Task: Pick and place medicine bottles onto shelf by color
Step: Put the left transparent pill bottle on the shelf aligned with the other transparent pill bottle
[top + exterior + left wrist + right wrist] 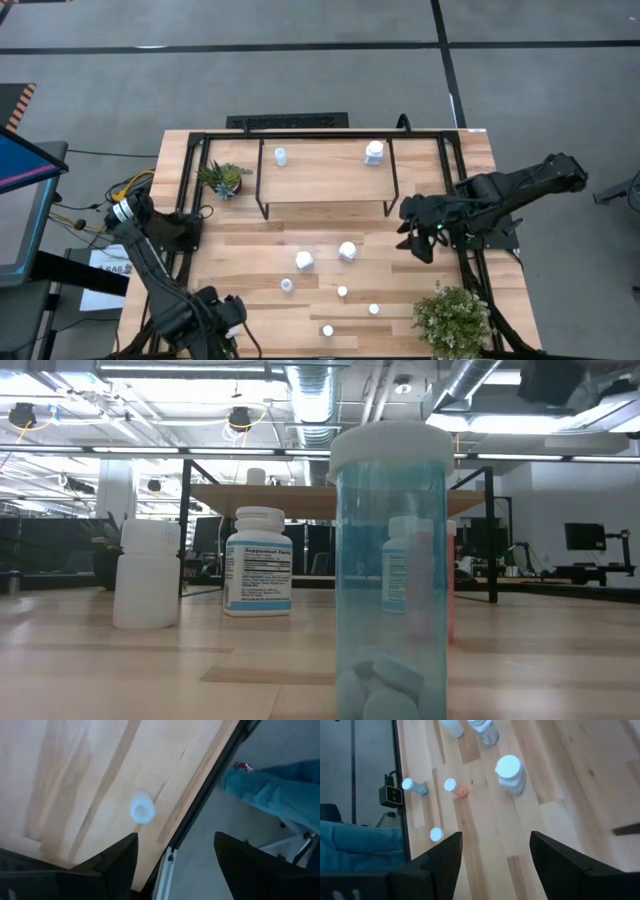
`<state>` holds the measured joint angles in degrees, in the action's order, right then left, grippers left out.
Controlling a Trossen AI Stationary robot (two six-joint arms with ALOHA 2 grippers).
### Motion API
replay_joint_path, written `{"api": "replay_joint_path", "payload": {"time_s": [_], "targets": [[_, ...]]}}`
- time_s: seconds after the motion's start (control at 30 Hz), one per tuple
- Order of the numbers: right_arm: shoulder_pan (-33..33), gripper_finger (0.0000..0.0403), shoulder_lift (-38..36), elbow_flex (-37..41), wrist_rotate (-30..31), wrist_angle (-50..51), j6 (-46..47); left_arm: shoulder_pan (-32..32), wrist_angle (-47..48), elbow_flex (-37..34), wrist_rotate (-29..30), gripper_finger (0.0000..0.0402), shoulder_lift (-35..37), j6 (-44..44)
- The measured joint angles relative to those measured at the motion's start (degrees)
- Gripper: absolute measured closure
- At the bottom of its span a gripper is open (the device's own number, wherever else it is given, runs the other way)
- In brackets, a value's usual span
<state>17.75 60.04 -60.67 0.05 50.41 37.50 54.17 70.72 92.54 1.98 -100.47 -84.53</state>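
- My left gripper [232, 318] hangs over the near left corner of the desk [240, 255]. Its two fingers stand wide apart and hold nothing.
- From my left wrist I see one small bottle [142, 808] standing on the wood close to the desk's edge. My left fingers [117, 860] do not touch it.
- My right gripper [420, 245] hangs over the right side of the desk, just in front of the shelf [325, 170]. Its fingers are wide open too, and nothing is in them.
- The shelf stands at the far edge of the desk, in the middle. Two bottles are on it: a small one [280, 155] near its left end and a bigger white one [374, 152] near its right end.
- Two bigger white bottles [304, 260] [347, 251] stand side by side in the middle of the desk, in front of the shelf.
- Five small bottles stand closer to the near edge: two [287, 285] on the left, two [342, 291] [374, 309] near the middle, and one [327, 330] right by the near edge.
- In the low view a clear blue bottle [390, 570] with a white cap stands very close, with tablets in its bottom.
- A small plant [222, 178] sits by the shelf's left end. A bigger plant [452, 318] sits at the near right corner.
- A person's leg in blue trousers [280, 790] shows past the desk's edge.
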Motion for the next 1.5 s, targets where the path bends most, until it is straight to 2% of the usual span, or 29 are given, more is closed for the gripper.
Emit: {"api": "replay_joint_path", "payload": {"time_s": [0.23,0.47,0.63,1.03,1.27,1.5], "targets": [[1.9,0.0148,1.1,0.4,0.0,-0.3,0.6,1.5,-6.2,-8.7,-0.1,0.0155,0.0,-7.0],[2.2,0.0148,1.0,0.4,0.0,-0.3,0.6,1.5,-6.8,-12.7,-0.1,0.0155,0.0,-12.1],[2.2,0.0148,1.0,0.4,0.0,-0.1,0.2,1.5,-13.0,-17.0,-0.2,0.0154,0.0,-14.9],[2.1,0.0148,1.0,0.4,0.0,0.0,0.0,0.7,-20.5,-23.4,-1.7,0.0158,0.0,-14.7],[2.1,0.0148,1.0,0.4,0.0,0.1,0.0,0.2,-21.2,-24.6,-1.6,0.0186,0.0,-13.8],[2.1,0.0148,1.0,0.4,0.0,0.1,-0.4,0.0,-21.3,-24.5,-3.3,0.0247,0.0,-11.8]]}}
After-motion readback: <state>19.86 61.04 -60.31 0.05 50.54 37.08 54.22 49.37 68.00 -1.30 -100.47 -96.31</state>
